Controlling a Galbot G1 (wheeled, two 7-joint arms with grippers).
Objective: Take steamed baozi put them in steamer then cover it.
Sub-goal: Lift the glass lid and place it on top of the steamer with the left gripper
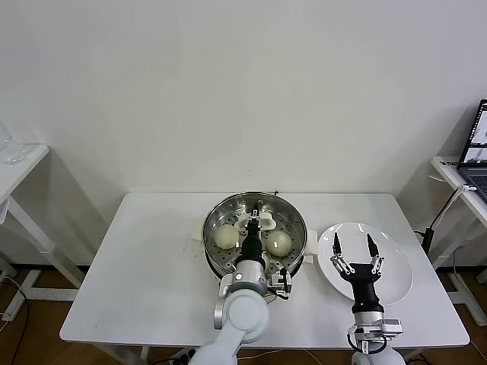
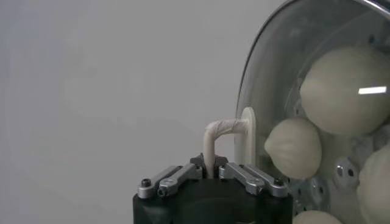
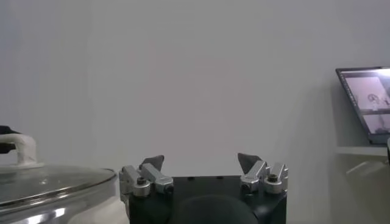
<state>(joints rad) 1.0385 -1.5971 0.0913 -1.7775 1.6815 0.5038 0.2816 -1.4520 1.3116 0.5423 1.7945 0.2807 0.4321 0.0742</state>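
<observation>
The steel steamer (image 1: pixel 215 215) stands mid-table. The glass cover (image 1: pixel 293 222) lies over it. My left gripper (image 1: pixel 253 230) is shut on the cover's cream handle (image 1: pixel 256 220). In the left wrist view the jaws (image 2: pixel 210 171) pinch the handle loop (image 2: pixel 218 130), and several baozi (image 2: pixel 294 148) show through the glass (image 2: pixel 280 67). Two baozi (image 1: pixel 225 236) (image 1: pixel 278 242) show in the head view, one on each side of the arm. My right gripper (image 1: pixel 354 248) is open and empty above the white plate (image 1: pixel 396 268); it also shows in the right wrist view (image 3: pixel 200 163).
The white plate lies empty to the right of the steamer. A laptop (image 1: pixel 478 148) sits on a side table at the far right, with a cable hanging down. Another small table (image 1: pixel 19 163) stands at the far left. The cover's rim (image 3: pixel 55 182) shows in the right wrist view.
</observation>
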